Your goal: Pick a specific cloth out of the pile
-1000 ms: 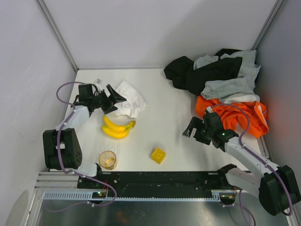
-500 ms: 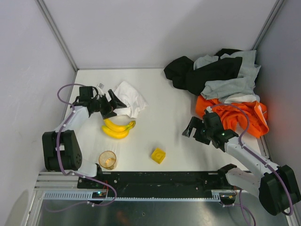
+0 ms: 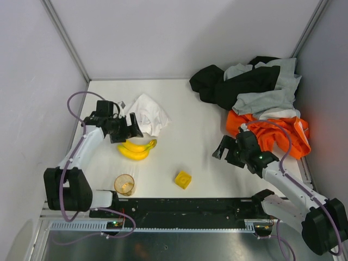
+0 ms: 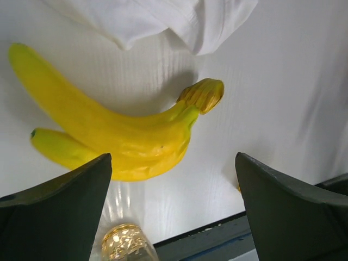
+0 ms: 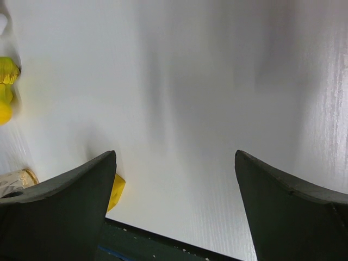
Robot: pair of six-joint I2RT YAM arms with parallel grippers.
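cloth [image 3: 149,113] lies crumpled on the far left of the bench [image 3: 190,133], well apart from the pile [image 3: 255,89] in the far right corner. It is out of the heap and nothing grips it, so the pick looks essentially done. What's left, at a guess, is only pulling the arms back, unless the cloth is meant to go somewhere else.

left tool [image 3: 128,128]: fingers spread wide, nothing between them, touching nothing. The left wrist view looks down past both dark fingers at the bananas [image 4: 125,138], with the cloth hem at the top edge, just beyond the fruit. I can't tell whether hem and bananas touch. From the top view the tool sits over the near edge of the cloth, bananas just nearer the arm bases.

right tool [image 3: 224,149]: also wide open and empty, over bare bench just left of the orange garment [image 3: 272,136] at the pile's near side, not touching it.

Further out: glass cup [image 3: 124,184] and yellow block [image 3: 183,179] near the front edge, clear of both tools.
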